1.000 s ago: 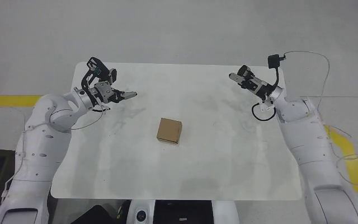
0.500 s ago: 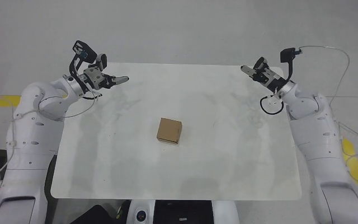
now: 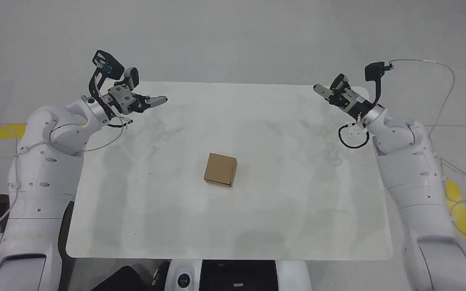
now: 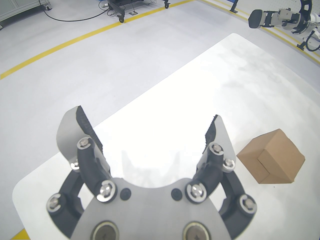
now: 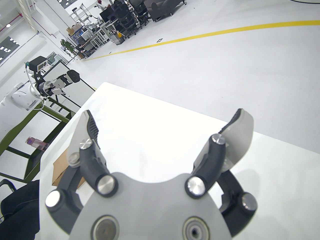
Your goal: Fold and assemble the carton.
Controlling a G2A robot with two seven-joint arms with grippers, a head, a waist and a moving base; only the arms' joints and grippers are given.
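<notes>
Carton (image 5: 59, 170) (prob.) half-hidden behind R jaws

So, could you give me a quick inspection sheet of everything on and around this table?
Surface: white table, faintly smudged.
Job's things: one brown carton near the table's middle, flaps closed, apart from both arms.
Clutter: nothing seen.
Grippers: left end effector open, empty, over the far left corner; right end effector open, empty, over the far right corner.
Cables: thin wire looping from the right arm's camera; black cable on the floor.
Surroundings: grey floor with yellow line, office chairs beyond.
</notes>
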